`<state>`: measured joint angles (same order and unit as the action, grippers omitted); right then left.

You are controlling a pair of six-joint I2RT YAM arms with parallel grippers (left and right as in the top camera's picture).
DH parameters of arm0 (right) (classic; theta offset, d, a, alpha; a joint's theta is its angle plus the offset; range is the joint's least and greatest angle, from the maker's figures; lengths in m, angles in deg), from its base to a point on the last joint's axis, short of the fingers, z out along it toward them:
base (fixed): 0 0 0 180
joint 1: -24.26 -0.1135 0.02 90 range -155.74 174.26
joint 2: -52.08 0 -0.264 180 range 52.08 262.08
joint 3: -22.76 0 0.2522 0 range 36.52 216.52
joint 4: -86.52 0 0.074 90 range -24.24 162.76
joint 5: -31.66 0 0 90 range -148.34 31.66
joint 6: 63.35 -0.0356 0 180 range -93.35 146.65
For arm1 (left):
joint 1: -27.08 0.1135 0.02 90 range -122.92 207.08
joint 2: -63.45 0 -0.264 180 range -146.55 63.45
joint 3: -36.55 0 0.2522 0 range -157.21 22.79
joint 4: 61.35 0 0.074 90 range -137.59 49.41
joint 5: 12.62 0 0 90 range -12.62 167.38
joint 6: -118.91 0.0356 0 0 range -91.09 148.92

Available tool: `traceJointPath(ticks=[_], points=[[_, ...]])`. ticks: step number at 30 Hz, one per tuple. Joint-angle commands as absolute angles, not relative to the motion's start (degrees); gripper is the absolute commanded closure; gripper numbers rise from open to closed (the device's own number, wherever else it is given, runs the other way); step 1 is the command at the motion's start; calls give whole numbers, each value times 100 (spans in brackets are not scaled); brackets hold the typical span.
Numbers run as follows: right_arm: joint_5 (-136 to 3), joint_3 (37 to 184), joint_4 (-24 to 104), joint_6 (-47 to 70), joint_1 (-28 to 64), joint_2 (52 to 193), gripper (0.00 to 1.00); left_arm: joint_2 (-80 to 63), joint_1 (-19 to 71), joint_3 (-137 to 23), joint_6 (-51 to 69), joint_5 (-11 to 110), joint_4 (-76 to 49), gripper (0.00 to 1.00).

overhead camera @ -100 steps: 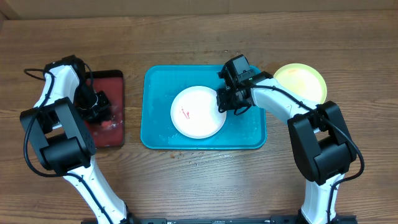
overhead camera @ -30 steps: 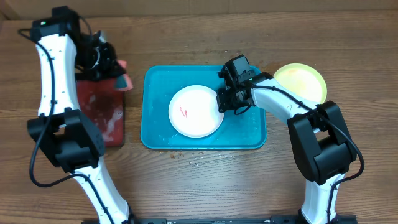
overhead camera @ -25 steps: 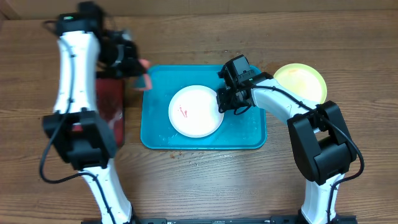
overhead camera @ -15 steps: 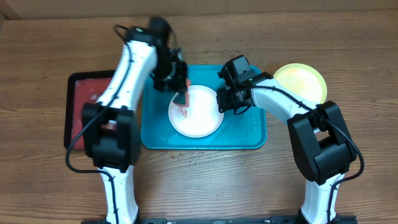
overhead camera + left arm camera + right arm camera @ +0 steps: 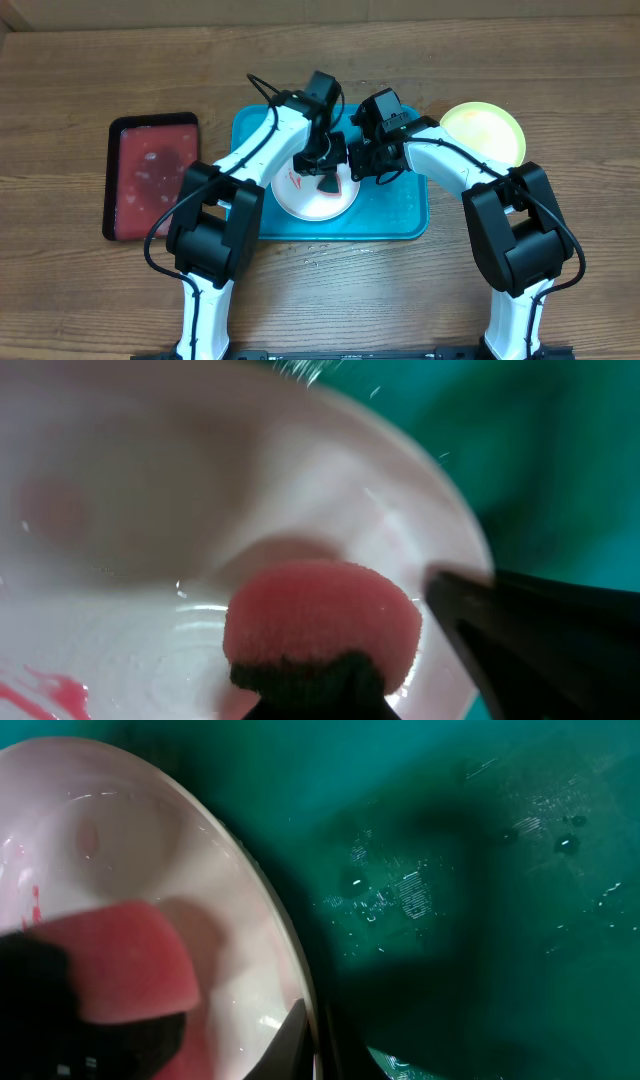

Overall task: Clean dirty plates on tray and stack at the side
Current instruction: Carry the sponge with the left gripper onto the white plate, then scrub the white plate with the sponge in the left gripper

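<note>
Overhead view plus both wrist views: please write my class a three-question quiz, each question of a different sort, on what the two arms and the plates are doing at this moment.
1. Fill the gap: the right pincer grips the white plate by its ____.
2. True or false: the left pincer holds its sponge over the red tray.
3. Where is the yellow-green plate? A) on the table, right of the teal tray; B) in the red tray; C) on the white plate.

Key: 1 rim; 2 false, it is over the white plate; 3 A.
</note>
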<state>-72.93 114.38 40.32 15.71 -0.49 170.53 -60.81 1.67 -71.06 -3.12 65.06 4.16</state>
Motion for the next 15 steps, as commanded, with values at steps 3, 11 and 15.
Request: traceJointPath(ticks=[3,11,15], points=[[-7072,11296,3973,1556,-58,17180,95,-5966,237,-7064,-688,7186,411,62],[-7039,11296,3973,1556,-58,17180,95,-5963,538,-7123,-578,6594,547,73],[-7039,11296,3975,1556,-58,17180,94,-5963,637,-7123,-576,6379,687,81]])
